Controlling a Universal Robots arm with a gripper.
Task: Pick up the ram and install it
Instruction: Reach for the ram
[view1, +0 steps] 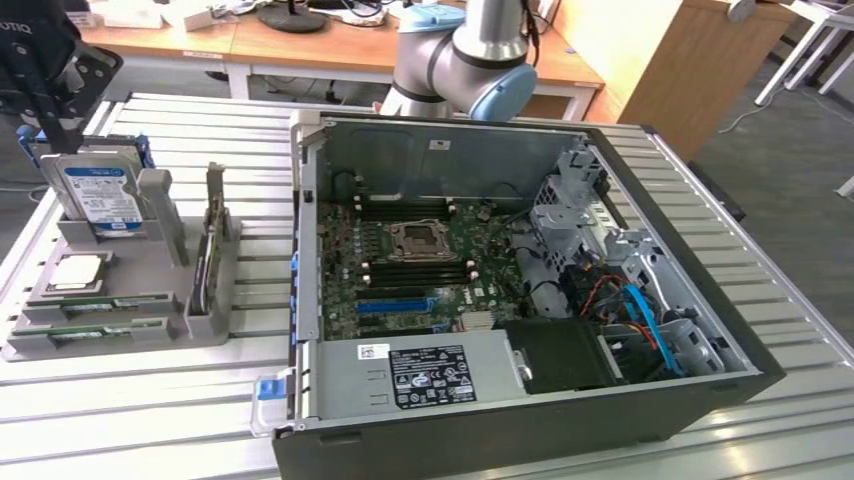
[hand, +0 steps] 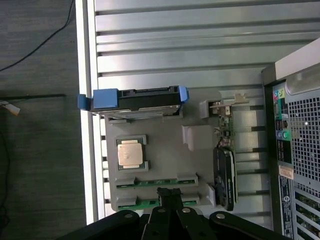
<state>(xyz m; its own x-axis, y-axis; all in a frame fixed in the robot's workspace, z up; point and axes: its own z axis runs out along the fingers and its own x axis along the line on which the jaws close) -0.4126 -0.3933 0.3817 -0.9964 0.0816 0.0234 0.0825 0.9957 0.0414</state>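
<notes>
Two slim green ram sticks lie flat in the front slots of a grey holder (view1: 80, 345); the nearer stick is ram (view1: 104, 330) (hand: 150, 202) and the other ram stick (view1: 107, 304) (hand: 156, 181) lies beside it. My gripper (view1: 54, 125) (hand: 168, 198) hangs above the holder, over its hard-drive end in the exterior view, fingers together and holding nothing. In the wrist view its fingertips overlap the ram sticks. The open computer case (view1: 534, 430) lies on the exterior view's right, and its motherboard (view1: 400, 290) has long black slots (view1: 414, 266) beside the processor socket (view1: 416, 240).
The holder also carries a blue-labelled hard drive (view1: 100, 195) (hand: 135, 100), a square silver processor (view1: 78, 272) (hand: 131, 153) and an upright graphics card (view1: 210, 250) (hand: 225, 170). A slatted metal table (view1: 134, 420) bears everything. The arm's base (view1: 467, 60) stands behind the case, with wooden desks beyond.
</notes>
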